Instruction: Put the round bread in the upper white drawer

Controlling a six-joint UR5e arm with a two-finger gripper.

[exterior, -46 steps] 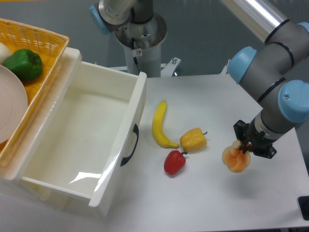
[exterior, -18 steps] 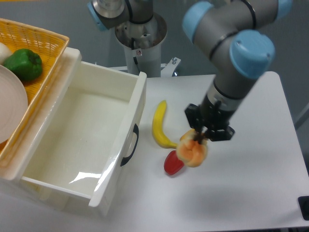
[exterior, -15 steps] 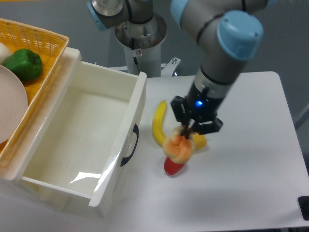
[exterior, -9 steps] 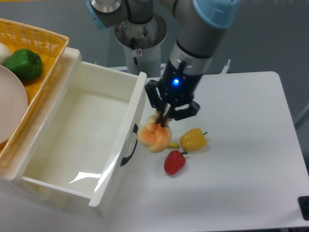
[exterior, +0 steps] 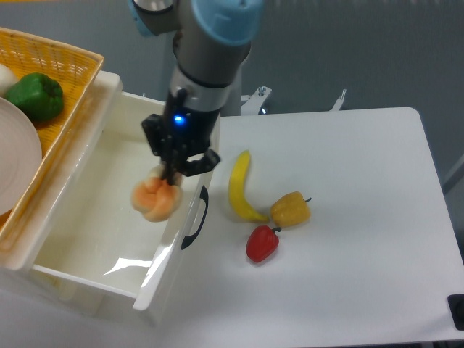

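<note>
- Fixed camera view: the gripper [exterior: 168,176] hangs over the upper white drawer [exterior: 109,239], just inside its front wall, with the fingers clenched on the round bread [exterior: 155,200].
- The bread dangles below the fingers, over the drawer's open inside and near the black handle [exterior: 194,218] side; whether it is clear of the floor I cannot measure, but it looks lifted and not resting.
- What the coming move turns on: the bread lies straight under the fingers and the drawer floor lies straight under the bread, so a short descent and a release should land it inside.
- The front wall is close beside the bread; a drop nearer the drawer's middle would be safer, in my judgement.
- On the counter [exterior: 348,239] outside lie a banana [exterior: 241,190], a yellow pepper [exterior: 291,209] and a red pepper [exterior: 262,243], well clear of the drawer.
</note>
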